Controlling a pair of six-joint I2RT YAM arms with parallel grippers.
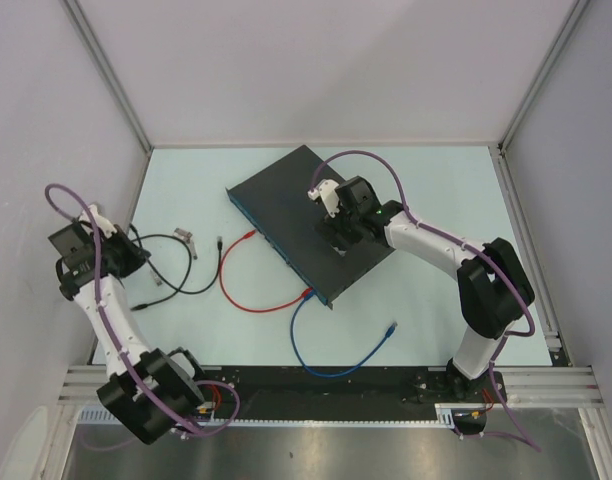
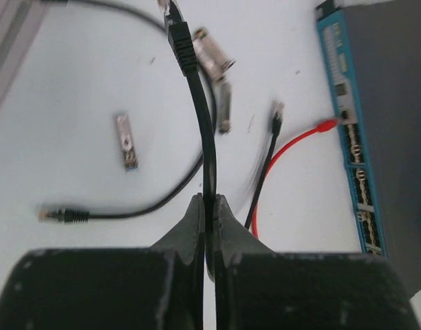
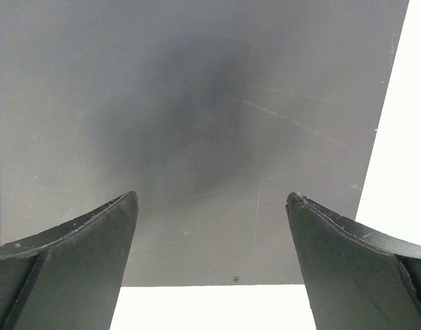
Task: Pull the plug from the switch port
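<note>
Dark grey metal filled the right wrist view: the flat lid of the switch (image 3: 197,124). My right jaws were spread wide apart over it, and I could not tell whether their tips touched it. The switch lay askew toward the far middle of the table (image 1: 436,180). Its blue-teal edge (image 2: 348,148) faced my left side and was lined with small ports. One port held the red plug (image 2: 327,125) of a red cable (image 1: 223,282) that looped across the table. A blue cable (image 1: 293,335) met the same edge at its near corner, though I could not tell whether it was seated; its other end lay loose. My left jaws were pressed together on a black cable (image 2: 209,144), well apart from the switch. Its black plug (image 2: 181,42) stuck out beyond them, in no port. Small silver modules (image 2: 128,141) lay nearby on the table.
</note>
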